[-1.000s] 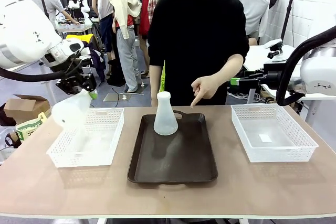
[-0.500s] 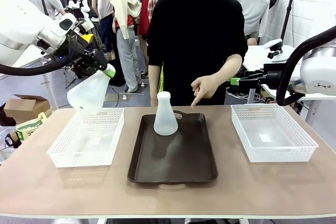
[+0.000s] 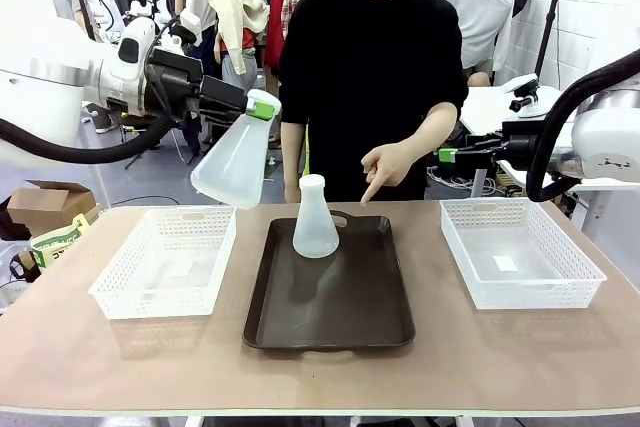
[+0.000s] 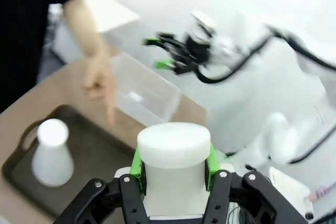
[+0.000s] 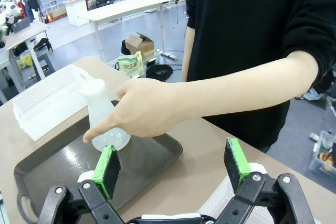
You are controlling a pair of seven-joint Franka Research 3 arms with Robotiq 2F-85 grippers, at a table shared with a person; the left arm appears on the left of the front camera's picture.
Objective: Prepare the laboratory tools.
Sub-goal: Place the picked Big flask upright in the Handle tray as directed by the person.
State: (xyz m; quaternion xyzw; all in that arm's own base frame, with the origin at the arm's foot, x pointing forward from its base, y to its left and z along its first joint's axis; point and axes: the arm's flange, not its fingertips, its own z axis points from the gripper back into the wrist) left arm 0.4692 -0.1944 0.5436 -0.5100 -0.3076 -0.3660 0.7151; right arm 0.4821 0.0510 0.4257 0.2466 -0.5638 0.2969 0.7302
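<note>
Above the mesh basket (image 3: 165, 265), a frosted conical flask (image 3: 232, 162) hangs tilted.

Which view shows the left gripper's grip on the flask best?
The left wrist view: the left gripper has green pads clamped on the held flask at its neck. The front view shows the whole flask tilted in the air over the table. The right wrist view shows another flask on the tray.

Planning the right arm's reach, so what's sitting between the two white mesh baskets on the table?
In the front view, the dark brown tray lies between the left basket and right basket, with one flask upright on its far end.
</note>
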